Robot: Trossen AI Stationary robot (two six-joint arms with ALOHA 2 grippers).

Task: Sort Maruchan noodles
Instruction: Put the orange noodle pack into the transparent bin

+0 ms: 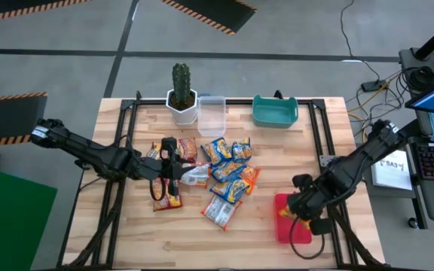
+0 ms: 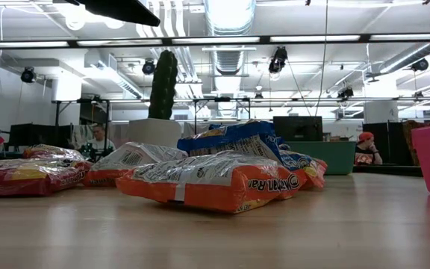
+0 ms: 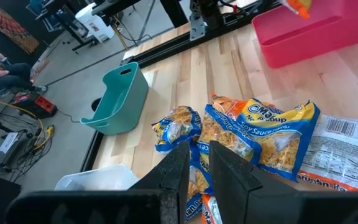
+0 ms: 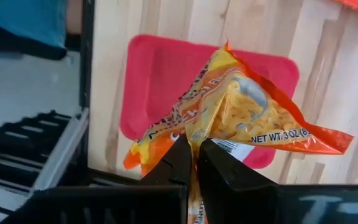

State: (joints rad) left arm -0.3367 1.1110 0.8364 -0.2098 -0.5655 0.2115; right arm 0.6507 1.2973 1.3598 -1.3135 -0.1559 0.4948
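Observation:
The Maruchan noodles (image 1: pixel 228 181) lie as a loose heap of orange, blue-and-yellow and silvery packets on the middle of the table, with more orange ones (image 1: pixel 166 199) at its left. The heap's blue-and-yellow packets (image 3: pixel 260 134) show in the left wrist view. My right gripper (image 4: pixel 196 149) hangs over the red bin (image 1: pixel 281 229) at the table's right near side, shut on one orange packet (image 4: pixel 247 112). My left gripper (image 3: pixel 201 165) hovers over the heap's left part (image 1: pixel 169 162), its fingers a narrow gap apart, touching nothing. My right gripper pinches the orange packet between its two fingers at a bunched edge (image 4: pixel 194 127), coming from above and pointing down. The packet is crumpled into a fold at the fingers and spreads out beyond them, over the red bin (image 4: pixel 160 74). Whether it touches the bin I cannot tell.
Along the table's far edge stand a potted cactus (image 1: pixel 181 94), a clear container (image 1: pixel 211 114) and a teal bin (image 1: pixel 275 111). Bare wood shows along the near edge and between heap and red bin. Black frame rails run along both sides. People sit in the room beyond.

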